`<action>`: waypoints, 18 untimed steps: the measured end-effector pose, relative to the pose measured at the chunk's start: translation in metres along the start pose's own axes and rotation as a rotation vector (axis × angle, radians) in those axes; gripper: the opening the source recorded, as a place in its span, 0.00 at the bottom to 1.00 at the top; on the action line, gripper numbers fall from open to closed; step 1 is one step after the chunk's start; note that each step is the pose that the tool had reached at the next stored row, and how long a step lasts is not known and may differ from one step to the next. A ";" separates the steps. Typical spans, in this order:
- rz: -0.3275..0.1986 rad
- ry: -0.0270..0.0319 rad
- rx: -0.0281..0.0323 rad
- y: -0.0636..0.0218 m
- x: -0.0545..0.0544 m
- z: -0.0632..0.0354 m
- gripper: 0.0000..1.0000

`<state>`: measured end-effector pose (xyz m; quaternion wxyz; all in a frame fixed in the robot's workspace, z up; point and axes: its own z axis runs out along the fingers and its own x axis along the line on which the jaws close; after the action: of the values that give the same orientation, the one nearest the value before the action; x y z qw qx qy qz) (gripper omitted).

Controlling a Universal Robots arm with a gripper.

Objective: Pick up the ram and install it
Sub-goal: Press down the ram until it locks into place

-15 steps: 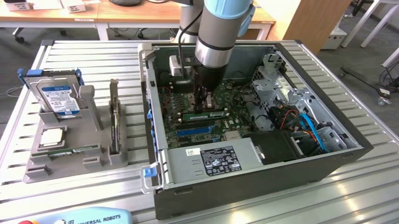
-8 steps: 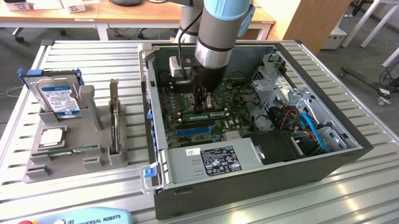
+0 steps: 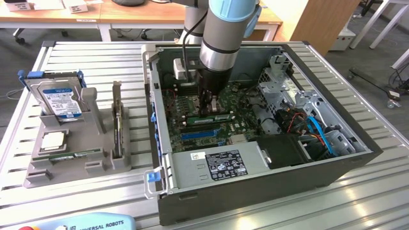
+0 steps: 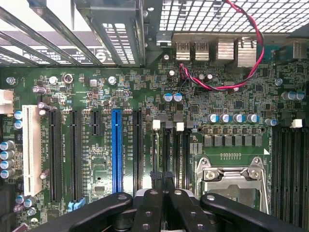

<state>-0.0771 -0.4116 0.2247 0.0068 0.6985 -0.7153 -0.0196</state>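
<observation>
Found tool (image 4: 162,177) shut tight, gripping nothing visible, tips down at the motherboard (image 4: 231,96) slots. Saw ram (image 3: 217,117) seemingly slotted just beneath; full seating impossible to judge.

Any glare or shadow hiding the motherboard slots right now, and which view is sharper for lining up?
Exterior view: even room light, the arm and gripper shade the motherboard beneath; no strong glare. Wrist view: board evenly lit, the blue slot crisp, mild glare on the silver socket, dark gripper close and soft.
</observation>
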 end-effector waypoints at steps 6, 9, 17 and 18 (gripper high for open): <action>0.000 0.0000 0.0000 0.0000 0.000 0.0009 0.10; 0.000 0.0002 0.0000 0.0000 0.000 0.0013 0.10; 0.000 -0.0001 0.0002 -0.0001 0.000 0.0017 0.10; 0.000 -0.0001 0.0002 -0.0001 0.000 0.0017 0.10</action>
<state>-0.0771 -0.4116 0.2230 0.0067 0.6985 -0.7153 -0.0196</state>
